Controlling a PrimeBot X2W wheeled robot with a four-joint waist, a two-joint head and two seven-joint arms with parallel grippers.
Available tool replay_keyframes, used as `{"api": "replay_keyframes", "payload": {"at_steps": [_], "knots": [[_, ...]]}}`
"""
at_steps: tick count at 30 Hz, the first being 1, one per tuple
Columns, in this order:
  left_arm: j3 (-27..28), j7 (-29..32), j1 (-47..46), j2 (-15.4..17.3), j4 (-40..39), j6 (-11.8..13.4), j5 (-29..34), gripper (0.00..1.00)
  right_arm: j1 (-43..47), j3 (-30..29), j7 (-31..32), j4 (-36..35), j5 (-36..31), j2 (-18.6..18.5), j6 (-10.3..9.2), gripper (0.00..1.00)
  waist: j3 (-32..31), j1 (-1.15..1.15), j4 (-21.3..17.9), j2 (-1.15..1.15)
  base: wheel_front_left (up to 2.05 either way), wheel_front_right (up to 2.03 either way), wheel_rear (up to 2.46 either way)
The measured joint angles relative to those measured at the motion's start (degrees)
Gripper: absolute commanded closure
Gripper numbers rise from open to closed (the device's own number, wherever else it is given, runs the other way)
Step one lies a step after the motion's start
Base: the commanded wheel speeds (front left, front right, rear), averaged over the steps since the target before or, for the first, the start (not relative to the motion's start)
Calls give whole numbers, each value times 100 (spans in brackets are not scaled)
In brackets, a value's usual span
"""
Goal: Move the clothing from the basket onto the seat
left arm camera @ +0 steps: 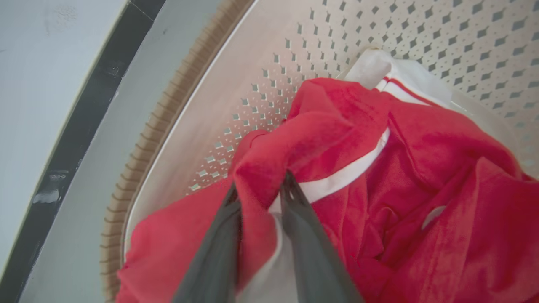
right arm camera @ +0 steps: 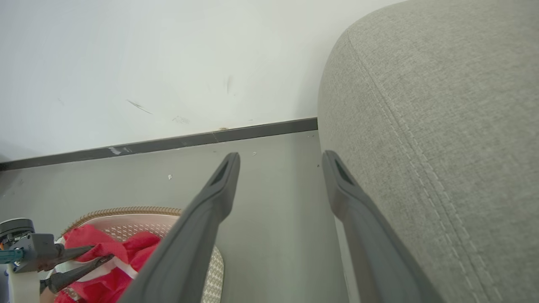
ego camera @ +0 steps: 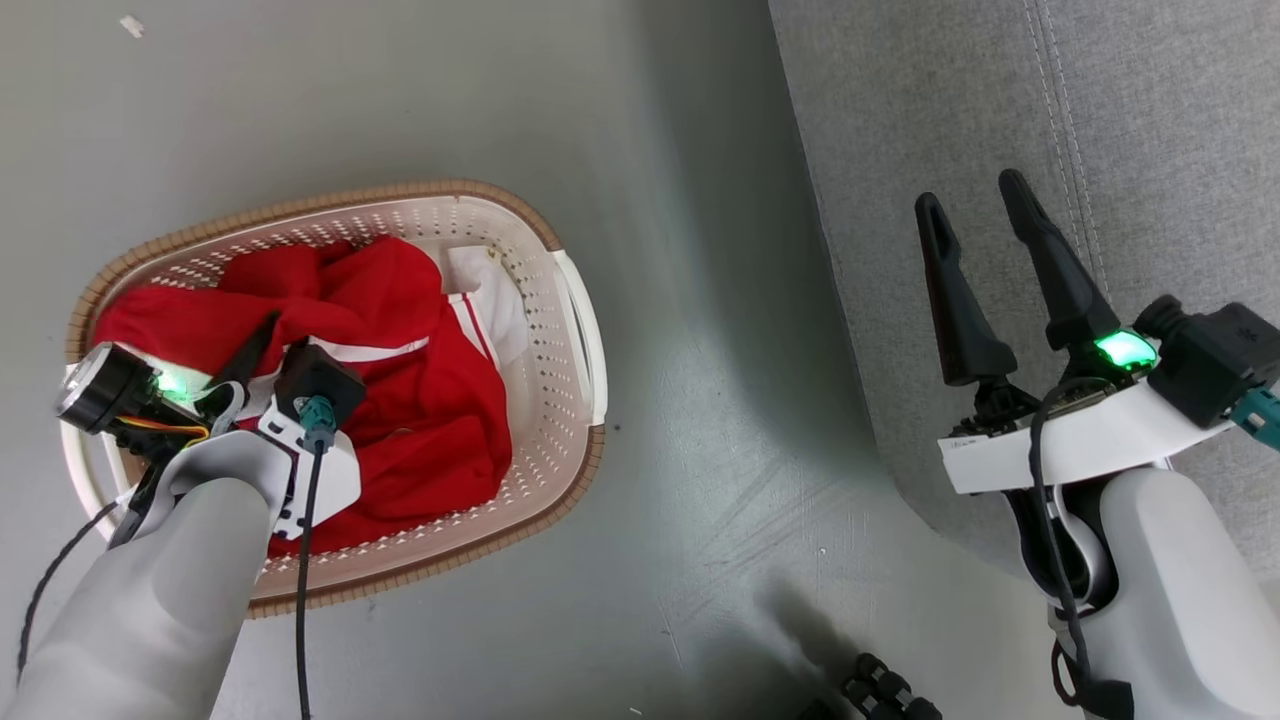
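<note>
The red clothing (ego camera: 420, 380) with white stripes lies heaped in the cream perforated basket (ego camera: 450, 190) on the floor at the left. My left gripper (ego camera: 275, 335) reaches down into the heap. In the left wrist view, the left gripper (left arm camera: 261, 189) has its two dark fingers pinched on a raised fold of the clothing (left arm camera: 421, 168), close to the basket (left arm camera: 294, 50) wall. The grey seat (ego camera: 1000, 100) fills the right side. My right gripper (ego camera: 968, 192) hovers open over the seat's edge, nothing between its fingers. The right wrist view shows the right gripper (right arm camera: 281, 155) beside the seat (right arm camera: 442, 126).
Bare grey floor (ego camera: 720, 450) separates the basket from the seat. A white wall with a dark baseboard (right arm camera: 168, 143) runs behind both. A black ribbed part (ego camera: 885, 690) sits at the bottom edge of the head view. The basket's white handle (ego camera: 585, 330) faces the seat.
</note>
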Motion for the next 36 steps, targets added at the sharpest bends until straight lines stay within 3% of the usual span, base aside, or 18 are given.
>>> {"api": "replay_keyframes", "payload": {"at_steps": [2, 26, 36], "knots": [[-9, 37, -3, 7, 38, 0, 19, 100, -41, 1, 0, 19, 1, 0, 0, 0, 45, 0, -30, 0, 0, 0, 0], [326, -477, 183, -536, -508, -60, -744, 100, -287, -77, -14, 343, 94, -4, 0, 0, -155, 0, 149, 0, 0, 0, 0], [510, -556, 187, -541, -1121, -62, -928, 100, -360, -105, -14, 497, 40, -12, 0, 0, -518, 0, 370, 0, 0, 0, 0]]}}
